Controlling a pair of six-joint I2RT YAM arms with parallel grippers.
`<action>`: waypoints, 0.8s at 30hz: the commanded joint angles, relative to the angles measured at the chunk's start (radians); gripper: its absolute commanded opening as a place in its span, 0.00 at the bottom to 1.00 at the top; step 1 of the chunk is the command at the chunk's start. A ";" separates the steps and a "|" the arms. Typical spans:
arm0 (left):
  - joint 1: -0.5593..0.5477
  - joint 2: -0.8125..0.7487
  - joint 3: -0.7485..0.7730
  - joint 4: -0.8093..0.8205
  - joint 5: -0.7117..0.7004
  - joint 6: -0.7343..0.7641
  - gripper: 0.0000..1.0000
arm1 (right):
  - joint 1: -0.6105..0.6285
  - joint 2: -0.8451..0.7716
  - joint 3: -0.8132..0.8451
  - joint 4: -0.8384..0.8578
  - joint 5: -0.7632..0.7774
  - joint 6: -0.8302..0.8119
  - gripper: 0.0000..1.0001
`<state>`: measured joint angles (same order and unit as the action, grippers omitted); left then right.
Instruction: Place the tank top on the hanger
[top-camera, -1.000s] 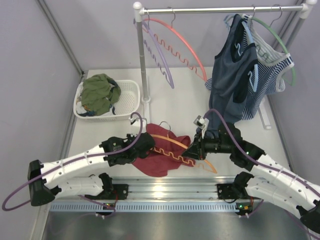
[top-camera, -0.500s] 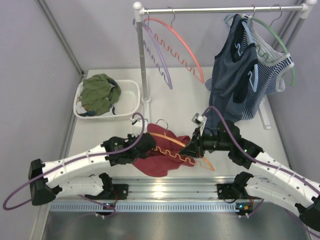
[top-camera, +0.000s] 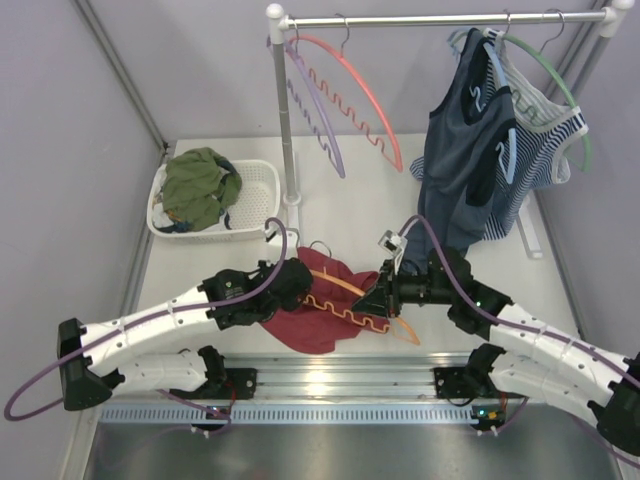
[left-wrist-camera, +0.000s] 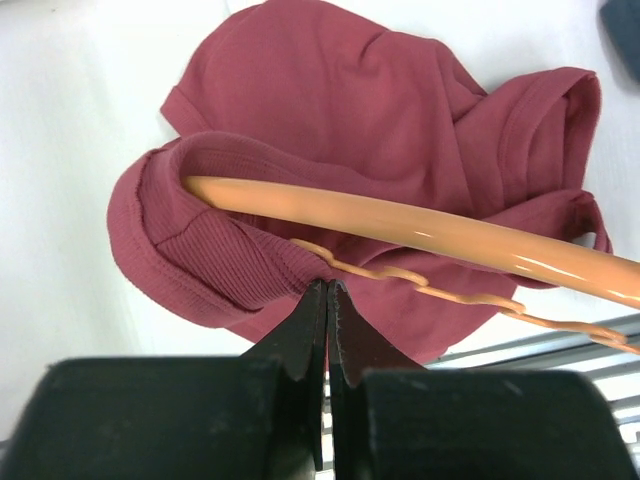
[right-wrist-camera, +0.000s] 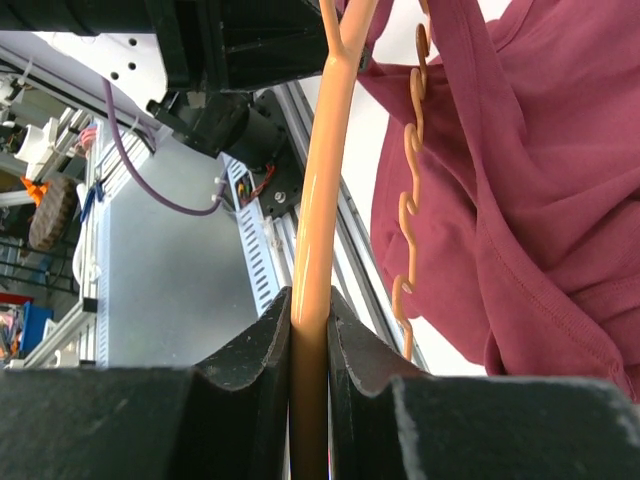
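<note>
The tank top (top-camera: 310, 325) is seen lying bunched on the bench (top-camera: 350, 200), near its front edge and between the two arms. The hanger (top-camera: 335, 282) is laid across it. One end of the hanger has been passed into the garment: in the left wrist view a ribbed hem is wrapped around that end, and the rest of the fabric is spread beneath the curved bar and the wavy inner bar. The grey hook is seen at the far side of the fabric in the top view.

The left hand (top-camera: 295, 283) is closed, its fingertips pressed together on the ribbed hem just under the hanger's curved bar. The right hand (top-camera: 378, 298) is clamped on the hanger's curved bar at the other side, the bar being gripped between both fingers while the wavy bar runs alongside, against the red fabric.

A white basket (top-camera: 262, 200) filled with green clothing is set at the far left of the bench. To the right of it a clothes rail (top-camera: 440, 18) is stood, from which a pink hanger (top-camera: 360, 90) and a purple hanger (top-camera: 325, 125) are hung at the left, and a navy top (top-camera: 460, 150) and a striped top (top-camera: 545, 140) at the right.
</note>
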<state>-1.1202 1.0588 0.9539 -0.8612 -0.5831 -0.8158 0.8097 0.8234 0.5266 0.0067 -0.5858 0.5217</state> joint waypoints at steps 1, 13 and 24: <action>-0.003 -0.013 0.005 0.108 0.048 0.035 0.00 | 0.017 0.040 -0.008 0.212 -0.014 0.007 0.00; -0.004 -0.040 -0.032 0.142 0.126 0.069 0.00 | 0.017 0.157 0.004 0.340 -0.006 -0.002 0.00; -0.004 -0.112 -0.027 0.008 -0.081 -0.066 0.37 | 0.137 0.237 -0.054 0.408 0.164 -0.040 0.00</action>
<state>-1.1213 0.9730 0.9211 -0.8124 -0.5865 -0.8322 0.9077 1.0523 0.4633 0.2882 -0.4904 0.5251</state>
